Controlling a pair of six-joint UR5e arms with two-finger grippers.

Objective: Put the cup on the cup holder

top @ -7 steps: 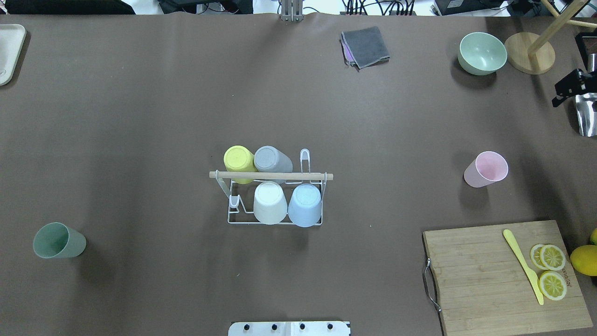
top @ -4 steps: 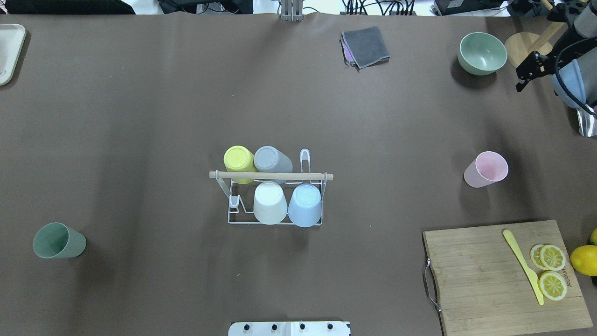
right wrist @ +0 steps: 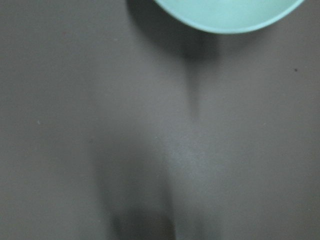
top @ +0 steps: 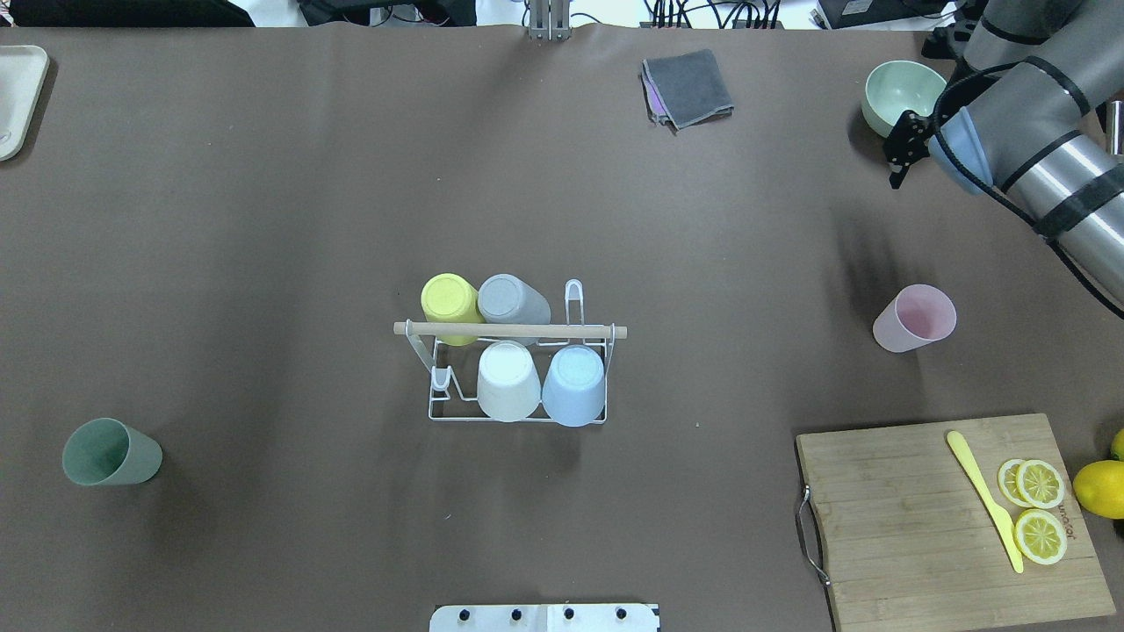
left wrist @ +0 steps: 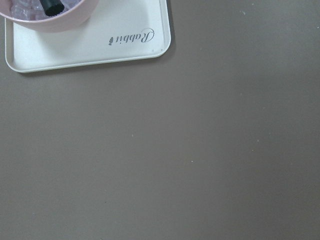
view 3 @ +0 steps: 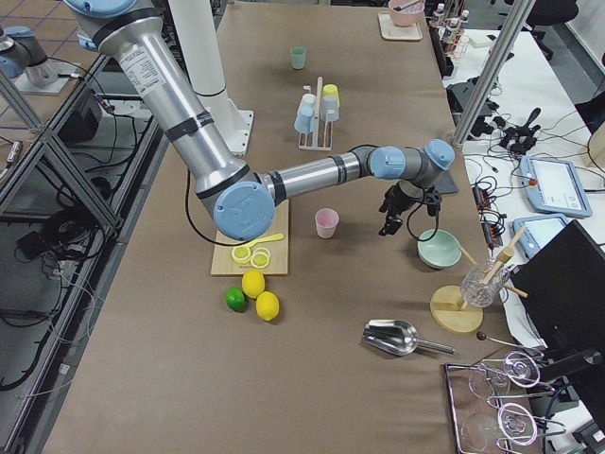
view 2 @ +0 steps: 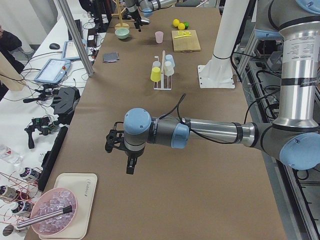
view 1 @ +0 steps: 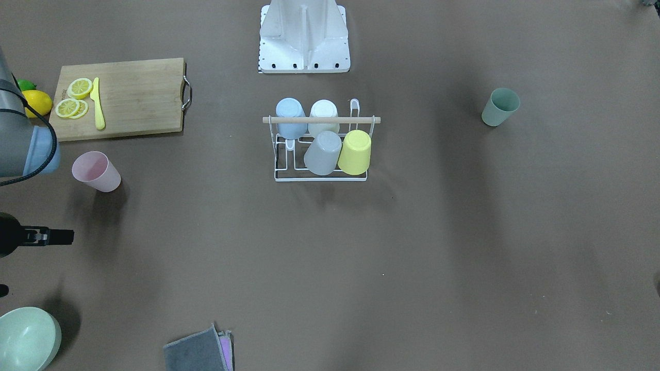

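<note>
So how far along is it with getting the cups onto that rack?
Four cups already sit upside down on the cup holder. Nothing is in hand: the right end effector hangs empty near the mint bowl. The pink cup and the green cup stand on the table, not yet racked.

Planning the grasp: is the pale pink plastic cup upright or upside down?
Upright: the pale pink plastic cup stands on its base, open mouth up, inside empty.
</note>
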